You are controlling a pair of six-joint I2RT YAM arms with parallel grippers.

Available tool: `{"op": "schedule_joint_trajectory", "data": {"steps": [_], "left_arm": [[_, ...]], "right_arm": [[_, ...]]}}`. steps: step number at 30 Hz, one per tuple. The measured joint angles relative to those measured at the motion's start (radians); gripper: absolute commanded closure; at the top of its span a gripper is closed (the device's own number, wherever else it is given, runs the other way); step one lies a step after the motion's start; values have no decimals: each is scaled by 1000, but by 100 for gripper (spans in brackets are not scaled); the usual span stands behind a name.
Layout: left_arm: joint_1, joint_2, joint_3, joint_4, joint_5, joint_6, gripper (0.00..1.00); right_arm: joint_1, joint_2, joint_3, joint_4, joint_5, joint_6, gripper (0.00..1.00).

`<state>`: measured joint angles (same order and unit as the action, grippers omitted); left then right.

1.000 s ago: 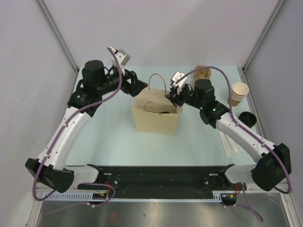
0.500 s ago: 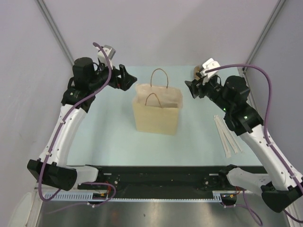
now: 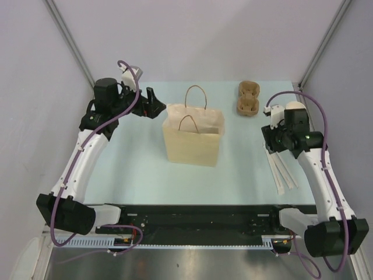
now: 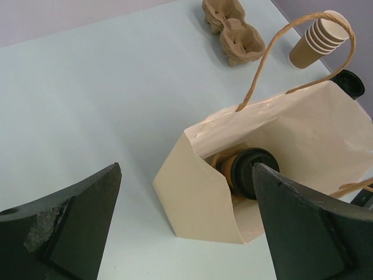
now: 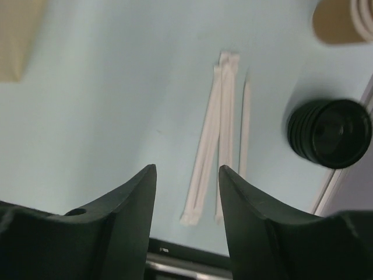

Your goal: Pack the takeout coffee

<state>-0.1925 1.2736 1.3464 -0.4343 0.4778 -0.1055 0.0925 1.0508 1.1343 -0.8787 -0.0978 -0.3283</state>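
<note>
Left gripper (image 3: 154,104): jaws are spread to their widest, and nothing is held between them. It is poised just beside the upper left corner of the paper bag (image 3: 193,140), apart from it.

In the left wrist view the bag's open mouth is framed between the two fingers (image 4: 70,233), nearer the right-hand one. The takeout coffee (image 4: 247,172) is found inside the bag, ahead of the jaws and close to the right finger. It is tipped over, with its black lid turned toward the jaws and the brown body behind. Its lower part is hidden by the bag's folded front wall.

Well beyond the jaws a cardboard cup carrier (image 4: 233,29) is noted on the pale table (image 4: 105,87). Farther toward the right finger's side a nested stack of paper cups (image 4: 317,41) is seen, with a pile of black lids (image 4: 349,83) just beside it.

Right gripper (image 5: 187,169): jaws are parted partway, the gap is bare, and nothing is gripped. It is pointed down at the table. Wrapped white straws (image 5: 221,134) are laid side by side straight ahead of the gap, with a thinner one just beside them on the right finger's side. The black lids are seen beyond the right finger. The cup stack is blurred at the far edge on that same side. A corner of the bag is glimpsed far beyond the left finger
</note>
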Motion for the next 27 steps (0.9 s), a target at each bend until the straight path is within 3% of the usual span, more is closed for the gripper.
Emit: {"op": "schedule_joint_trajectory", "data": {"steps": [3, 12, 27], "left_arm": [[3, 1, -1, -2, 9, 0, 1], [6, 27, -1, -25, 27, 0, 1], [30, 114, 51, -66, 23, 9, 1]], "right_arm": [[-43, 64, -67, -12, 30, -29, 62], [-136, 280, -175, 142, 120, -119, 71], [-187, 533, -177, 341, 162, -194, 73]]}}
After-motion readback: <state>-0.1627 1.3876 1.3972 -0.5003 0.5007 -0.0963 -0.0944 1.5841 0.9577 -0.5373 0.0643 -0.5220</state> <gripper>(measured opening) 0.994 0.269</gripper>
